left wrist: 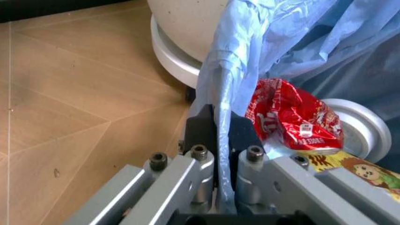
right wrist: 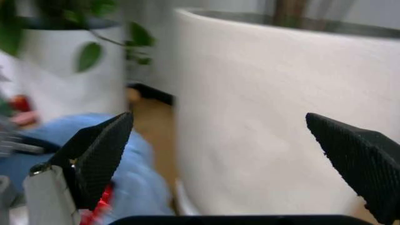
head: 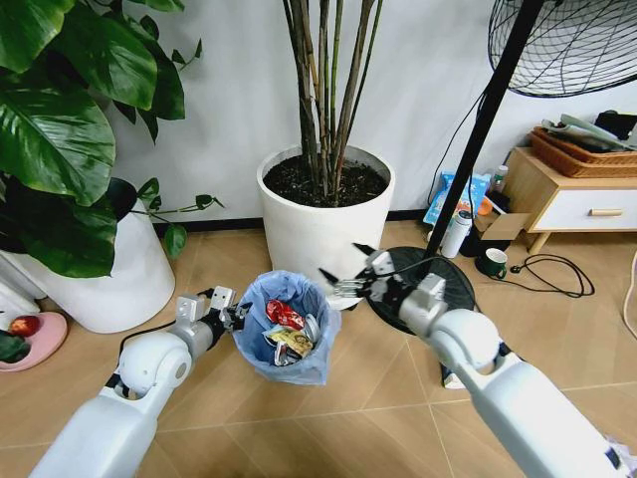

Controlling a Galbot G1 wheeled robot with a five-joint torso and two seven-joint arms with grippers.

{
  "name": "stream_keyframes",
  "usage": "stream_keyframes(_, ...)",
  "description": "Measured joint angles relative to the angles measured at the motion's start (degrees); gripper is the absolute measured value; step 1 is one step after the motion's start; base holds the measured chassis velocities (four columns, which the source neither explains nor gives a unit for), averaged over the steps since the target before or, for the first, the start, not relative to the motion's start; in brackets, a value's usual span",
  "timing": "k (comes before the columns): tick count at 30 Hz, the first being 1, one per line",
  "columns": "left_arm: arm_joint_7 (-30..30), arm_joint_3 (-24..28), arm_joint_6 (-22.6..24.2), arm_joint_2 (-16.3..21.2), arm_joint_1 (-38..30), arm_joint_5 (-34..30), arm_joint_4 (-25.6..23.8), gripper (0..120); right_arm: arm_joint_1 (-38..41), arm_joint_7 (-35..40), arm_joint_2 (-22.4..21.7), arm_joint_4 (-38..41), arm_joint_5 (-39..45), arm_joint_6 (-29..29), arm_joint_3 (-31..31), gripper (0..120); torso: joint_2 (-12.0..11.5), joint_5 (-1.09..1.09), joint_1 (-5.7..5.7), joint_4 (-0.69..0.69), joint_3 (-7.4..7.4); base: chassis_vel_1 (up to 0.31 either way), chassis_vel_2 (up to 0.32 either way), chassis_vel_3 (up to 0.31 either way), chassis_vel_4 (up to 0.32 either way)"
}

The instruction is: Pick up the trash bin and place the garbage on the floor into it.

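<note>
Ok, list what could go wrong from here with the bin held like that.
1. The left claw is shut on the trash bin at its bag-draped rim, on one side alone, so the bin may tilt or the thin bag may slip or tear.
2. The crushed red can sits high in the bin and could spill out if it tips.
3. The open right claw hangs close to the white plant pot and could knock it.

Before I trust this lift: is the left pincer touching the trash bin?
Touching. The left wrist view shows the left pincer shut on the blue-bagged rim of the trash bin, the plastic pinched between its fingers.
</note>
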Motion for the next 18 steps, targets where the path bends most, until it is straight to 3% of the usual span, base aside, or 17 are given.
stream_keyframes(10,0.6,-1.2,-0.3,-0.2,0.2,-0.2,-0.2,0,-9.0,4.5,0.2,-5.3,0.1,-1.6,12.5,100,0.0,-0.02,0.0,0.0,0.0,0.0,0.0,0.0,0.0)
stream_keyframes(18,0.8,-1.5,-0.5,-0.2,0.5,-0.4,-0.4,0,-12.4,8.1,2.0,-13.2,0.6,-1.1,15.7,100,0.0,-0.01,0.0,0.01,0.0,0.0,0.0,0.0,0.0)
